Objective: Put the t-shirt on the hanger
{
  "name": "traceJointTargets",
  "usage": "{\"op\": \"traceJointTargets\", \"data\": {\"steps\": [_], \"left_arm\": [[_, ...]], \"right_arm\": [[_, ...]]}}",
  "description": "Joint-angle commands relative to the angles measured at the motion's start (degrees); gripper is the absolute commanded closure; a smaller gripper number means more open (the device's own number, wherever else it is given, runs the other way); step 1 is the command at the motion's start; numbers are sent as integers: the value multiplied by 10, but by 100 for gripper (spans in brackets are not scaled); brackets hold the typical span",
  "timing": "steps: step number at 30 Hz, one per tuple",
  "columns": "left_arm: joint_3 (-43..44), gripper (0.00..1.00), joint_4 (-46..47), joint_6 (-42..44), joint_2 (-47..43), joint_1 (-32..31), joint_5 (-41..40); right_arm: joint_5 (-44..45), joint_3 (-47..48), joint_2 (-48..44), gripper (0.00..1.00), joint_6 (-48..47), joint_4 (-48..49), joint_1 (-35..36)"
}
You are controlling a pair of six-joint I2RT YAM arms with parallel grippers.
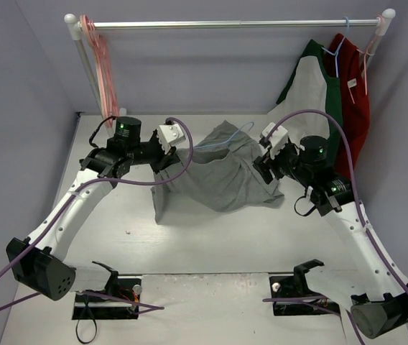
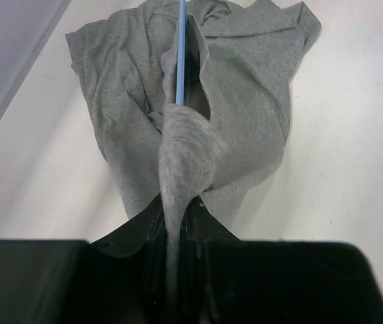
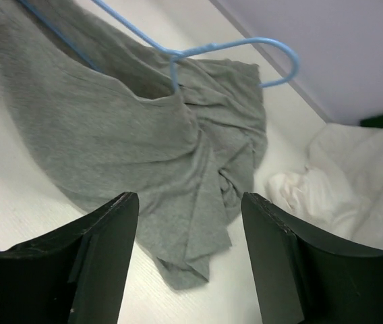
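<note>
The grey t-shirt (image 1: 222,172) lies bunched on the white table, its left part lifted. The light-blue wire hanger (image 1: 227,140) is inside it, with the hook poking out at the far edge. My left gripper (image 1: 172,162) is shut on a pinched fold of the t-shirt (image 2: 185,155), with the hanger wire (image 2: 181,54) running just beyond it. My right gripper (image 1: 269,167) is open and empty at the shirt's right edge. In the right wrist view the t-shirt (image 3: 131,148) lies just ahead of the fingers and the hanger hook (image 3: 245,50) sticks out of the neck.
A clothes rail (image 1: 233,24) spans the back. Pink hangers (image 1: 103,65) hang at its left end. A white-and-green shirt (image 1: 312,93) and a red garment (image 1: 351,93) hang at the right, close behind my right arm. White cloth (image 3: 340,175) lies right of the t-shirt.
</note>
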Motion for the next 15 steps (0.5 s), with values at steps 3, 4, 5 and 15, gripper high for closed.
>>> {"op": "traceJointTargets", "data": {"steps": [3, 4, 5, 15], "left_arm": [[29, 100, 89, -60, -14, 3, -15], [32, 100, 96, -65, -12, 2, -15], [33, 100, 101, -71, -10, 2, -15], [19, 100, 131, -102, -24, 1, -15]], "right_arm": [[87, 11, -34, 35, 30, 25, -5], [88, 10, -34, 35, 31, 27, -5], [88, 9, -32, 35, 37, 27, -5], [51, -33, 25, 39, 288, 197, -4]]}}
